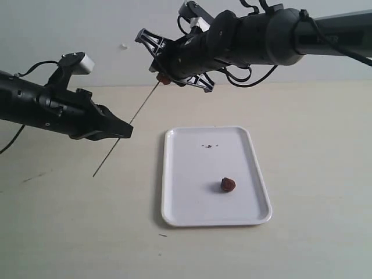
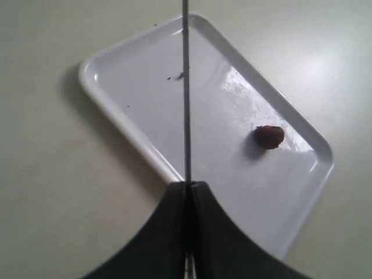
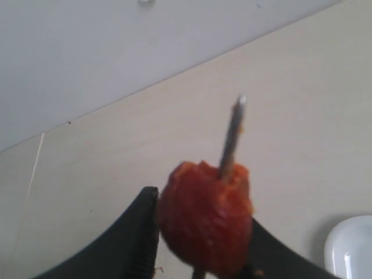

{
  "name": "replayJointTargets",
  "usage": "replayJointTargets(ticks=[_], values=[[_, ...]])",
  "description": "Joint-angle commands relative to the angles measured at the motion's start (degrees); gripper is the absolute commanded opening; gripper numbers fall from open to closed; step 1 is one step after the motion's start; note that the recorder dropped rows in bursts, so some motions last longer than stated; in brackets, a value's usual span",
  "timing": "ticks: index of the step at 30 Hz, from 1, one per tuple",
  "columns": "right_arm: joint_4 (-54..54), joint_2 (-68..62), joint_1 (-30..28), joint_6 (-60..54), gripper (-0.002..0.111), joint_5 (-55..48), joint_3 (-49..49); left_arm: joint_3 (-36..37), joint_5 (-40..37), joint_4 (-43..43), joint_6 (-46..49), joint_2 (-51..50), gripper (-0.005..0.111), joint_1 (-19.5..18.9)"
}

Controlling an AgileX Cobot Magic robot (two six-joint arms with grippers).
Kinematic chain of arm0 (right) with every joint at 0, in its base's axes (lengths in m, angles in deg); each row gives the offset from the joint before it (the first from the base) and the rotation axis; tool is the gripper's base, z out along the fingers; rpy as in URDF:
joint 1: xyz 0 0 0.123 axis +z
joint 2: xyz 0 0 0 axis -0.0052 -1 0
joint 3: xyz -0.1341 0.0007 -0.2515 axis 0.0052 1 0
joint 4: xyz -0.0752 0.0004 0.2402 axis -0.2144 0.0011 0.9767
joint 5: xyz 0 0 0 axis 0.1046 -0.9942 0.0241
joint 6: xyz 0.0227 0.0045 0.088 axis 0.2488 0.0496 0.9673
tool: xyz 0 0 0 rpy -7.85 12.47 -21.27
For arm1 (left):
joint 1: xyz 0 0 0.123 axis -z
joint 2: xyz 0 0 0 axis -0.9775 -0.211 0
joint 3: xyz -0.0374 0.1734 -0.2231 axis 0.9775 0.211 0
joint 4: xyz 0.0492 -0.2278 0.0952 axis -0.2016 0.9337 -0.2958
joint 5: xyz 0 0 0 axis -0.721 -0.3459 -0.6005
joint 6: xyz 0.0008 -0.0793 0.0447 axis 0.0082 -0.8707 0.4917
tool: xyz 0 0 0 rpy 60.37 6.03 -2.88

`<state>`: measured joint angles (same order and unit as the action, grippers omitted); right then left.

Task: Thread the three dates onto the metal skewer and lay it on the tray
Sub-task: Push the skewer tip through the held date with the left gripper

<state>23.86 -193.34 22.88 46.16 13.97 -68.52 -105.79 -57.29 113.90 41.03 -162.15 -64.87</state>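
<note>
Gripping the skewer [image 1: 139,110] partway along its length, the left claw [image 1: 127,133] is clenched tight on the rod. Its wrist view confirms this: both jaws are pressed together, and the skewer [image 2: 186,93] runs straight out from the tips of the left claw [image 2: 187,186]. The rod is held in the air at a slant above the table [image 1: 302,116]. In the exterior view its lower end juts out past the claw on the left side, and its upper end rises to the right claw [image 1: 165,75].

Right claw is grasping the first date [image 1: 166,80], reddish-brown and wrinkled, pinched between its two fingers [image 3: 136,238]. This first date [image 3: 203,221] is pierced; the skewer [image 3: 232,133] comes out through it, with the pointed end clear of the fruit. It sits near the rod's upper end, up in the air and well apart from the tray.

Tray [image 1: 192,186]: white, flat on the table, to the right of the skewer in the exterior view.

Second date [image 1: 228,185]: loose inside the tray, in the nearer half, apart from both claws. Left wrist view shows this second date [image 2: 269,136] on the tray [image 2: 145,99].

A few dark specks [image 1: 209,146] lie on the tray floor toward its far end. One corner of the tray [image 3: 351,250] shows in the right wrist view.
</note>
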Motion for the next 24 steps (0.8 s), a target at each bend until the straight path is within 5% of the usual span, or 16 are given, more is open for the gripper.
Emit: replayJointTargets(ticks=[1, 10, 20, 24], values=[[-0.5, 0.3, 0.1, -0.4, 0.031, -0.4, -0.2, 0.1, 2.0, 1.7, 0.7, 0.2, 0.000, 0.3], [-0.6, 0.3, 0.1, -4.0, 0.035, 0.8, -0.2, 0.1, 2.4, 1.1, 0.7, 0.2, 0.000, 0.3], [-0.8, 0.3, 0.1, -4.4, 0.073, 1.0, -0.2, 0.1, 1.8, 0.0, 0.7, 0.2, 0.000, 0.3], [-1.0, 1.5, -0.3, -4.9, 0.075, 1.7, -0.2, 0.1, 1.8, -2.3, 0.2, 0.2, 0.000, 0.3]])
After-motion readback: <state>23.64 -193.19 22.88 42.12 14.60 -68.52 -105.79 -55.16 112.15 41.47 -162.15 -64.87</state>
